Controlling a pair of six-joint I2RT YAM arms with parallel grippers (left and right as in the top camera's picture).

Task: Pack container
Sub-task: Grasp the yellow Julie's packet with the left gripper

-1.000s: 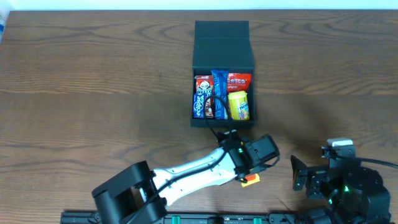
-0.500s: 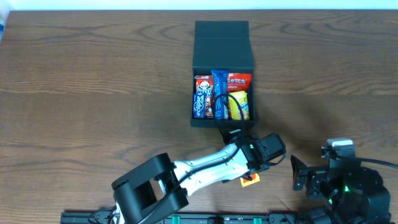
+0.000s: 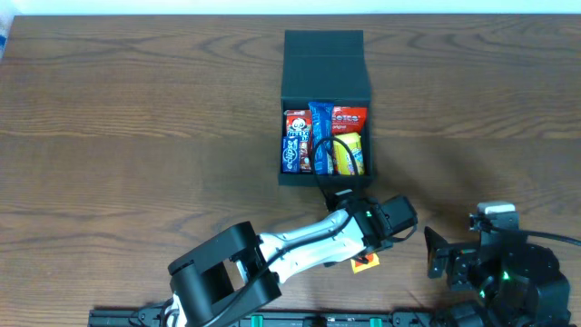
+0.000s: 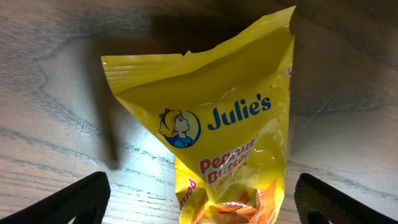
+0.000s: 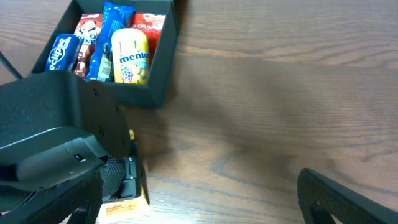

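Left gripper (image 4: 202,186): shifted right; jaws open astride Julie's packet (image 4: 211,118) on counter (image 4: 50,93); container (image 3: 325,64) ahead; grasp judged next

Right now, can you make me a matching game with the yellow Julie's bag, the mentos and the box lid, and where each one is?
Things:
1. Julie's bag
2. mentos roll
3. lid

Places or states:
A. flipped open, lying flat behind the container
B. on the table, between the fingers of the open left claw
C. packed inside the container, next to the blue bar

Pairs: 1-B, 2-C, 3-A
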